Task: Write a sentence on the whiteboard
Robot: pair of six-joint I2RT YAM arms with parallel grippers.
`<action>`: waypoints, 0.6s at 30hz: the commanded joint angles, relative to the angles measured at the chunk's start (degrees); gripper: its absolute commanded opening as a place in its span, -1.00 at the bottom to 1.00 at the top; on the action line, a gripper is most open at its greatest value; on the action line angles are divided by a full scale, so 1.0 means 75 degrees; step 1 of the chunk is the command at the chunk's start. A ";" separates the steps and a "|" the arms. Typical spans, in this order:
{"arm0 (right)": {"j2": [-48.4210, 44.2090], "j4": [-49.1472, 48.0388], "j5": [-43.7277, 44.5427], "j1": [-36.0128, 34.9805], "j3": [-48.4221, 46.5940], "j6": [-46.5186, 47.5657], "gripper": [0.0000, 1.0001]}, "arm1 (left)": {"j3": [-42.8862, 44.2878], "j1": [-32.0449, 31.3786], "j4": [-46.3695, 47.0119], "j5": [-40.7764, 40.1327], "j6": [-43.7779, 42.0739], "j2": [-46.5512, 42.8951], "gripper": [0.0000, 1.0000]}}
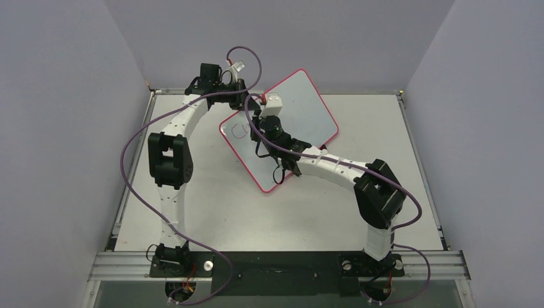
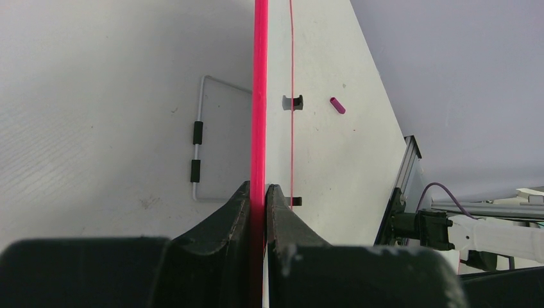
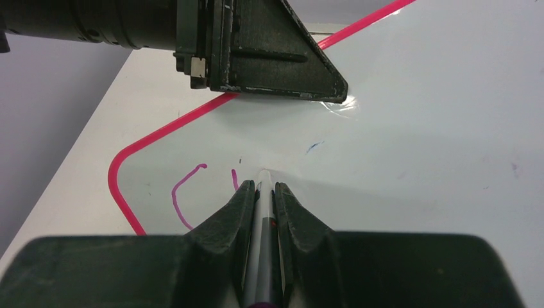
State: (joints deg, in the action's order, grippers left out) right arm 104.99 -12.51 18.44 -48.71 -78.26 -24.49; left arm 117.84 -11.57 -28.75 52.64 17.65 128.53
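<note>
The whiteboard (image 1: 308, 106) lies skewed at the far middle of the table (image 1: 212, 212), its pink rim pinched by the left gripper (image 2: 258, 190). The right gripper (image 3: 260, 189), its arm bent inward from the right, clamps a marker (image 3: 260, 218) whose tip touches the board beside the sentence (image 3: 181, 196), so far only a few purple strokes.

Pale grey table (image 1: 256, 218), tilted whiteboard (image 1: 308, 109) over its middle, small pink cap (image 2: 337, 105) lying loose

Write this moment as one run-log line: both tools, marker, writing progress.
left tool: shut on whiteboard rim | right tool: shut on marker, tip at board face | sentence: first strokes only, near a corner
</note>
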 commanded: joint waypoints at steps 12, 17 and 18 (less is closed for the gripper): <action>0.0320 0.0116 -0.0322 -0.0124 -0.0762 0.0073 -1.00 | -0.0108 -0.0246 0.0148 -0.0321 -0.0543 -0.0298 -1.00; 0.0253 0.0127 -0.0338 -0.0187 -0.0676 0.0049 -1.00 | -0.0114 -0.0245 0.0152 -0.0316 -0.0527 -0.0307 -1.00; 0.0240 0.0123 -0.0338 -0.0192 -0.0658 0.0046 -1.00 | -0.0115 -0.0248 0.0159 -0.0319 -0.0526 -0.0308 -1.00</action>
State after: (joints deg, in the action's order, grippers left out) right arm 106.63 -11.64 17.08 -49.30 -81.65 -24.45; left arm 117.62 -11.57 -28.42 52.62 17.82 128.49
